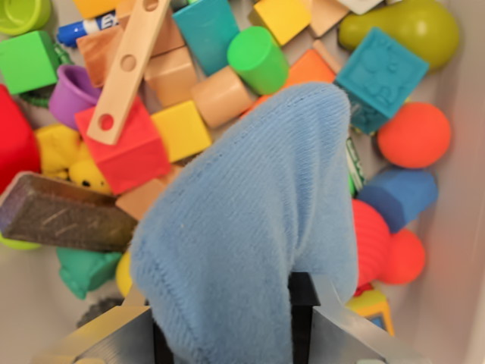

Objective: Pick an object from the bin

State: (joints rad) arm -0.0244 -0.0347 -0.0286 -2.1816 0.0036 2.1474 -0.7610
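Note:
A light blue knitted cloth (258,227) fills the middle of the wrist view. It hangs from between my metal fingers (345,334) at the bottom edge, so my gripper (235,345) is shut on it. Under and around the cloth lies the bin's heap of toys: a red block (125,144), a yellow cube (180,129), a green cylinder (258,59), a teal embossed cube (381,76) and a wooden strip with holes (129,64). The cloth hides the toys beneath it.
An orange ball (414,135), a blue block (400,196) and red-orange rounded pieces (386,250) lie by the bin's pale right wall (464,227). A dark eraser-like block (64,216) lies at the left. A green pear shape (409,29) sits at top right.

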